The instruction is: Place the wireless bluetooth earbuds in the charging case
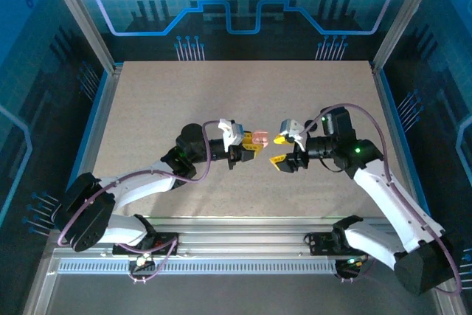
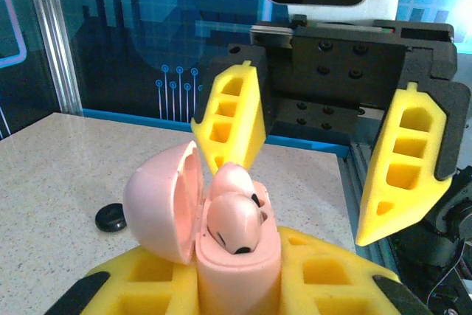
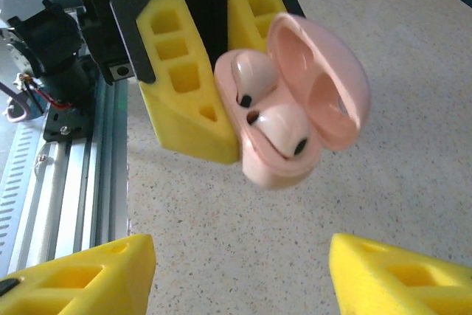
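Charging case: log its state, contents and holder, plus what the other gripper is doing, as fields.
item: charging case, pink, held above the table
lid: lid open, swung back
contents: two earbuds sitting in the case
holder: left gripper, shut on the case body
other arm: right gripper, open, facing the case, not touching it

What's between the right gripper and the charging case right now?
Nothing: the right wrist view shows bare tabletop between the open right gripper and the charging case, which the left gripper holds.
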Tool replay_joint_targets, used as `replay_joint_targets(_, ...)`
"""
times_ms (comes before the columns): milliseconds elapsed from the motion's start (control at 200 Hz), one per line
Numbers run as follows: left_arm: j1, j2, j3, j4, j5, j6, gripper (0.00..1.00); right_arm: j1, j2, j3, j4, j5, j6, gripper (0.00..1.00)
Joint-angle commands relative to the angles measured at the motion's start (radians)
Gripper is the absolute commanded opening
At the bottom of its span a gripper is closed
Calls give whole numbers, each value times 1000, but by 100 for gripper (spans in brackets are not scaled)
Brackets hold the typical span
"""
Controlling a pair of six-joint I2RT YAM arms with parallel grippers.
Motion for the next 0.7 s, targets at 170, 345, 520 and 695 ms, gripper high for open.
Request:
replay_joint_targets(170,2,-28,13,46,37,8,20,22,69,87,-36,-89,-81,62)
replay_joint_targets(345,2,-27,13,47,41,7,20,34,102,112,-36,-117,-120,59)
replay_joint_targets(520,2,-26,11,45,33,14,20,38,113,141,-66,-155,-165,53)
replay_joint_targets(695,1,-24,9,36,28,20,20,36,60,122,-61,-153,-213,48)
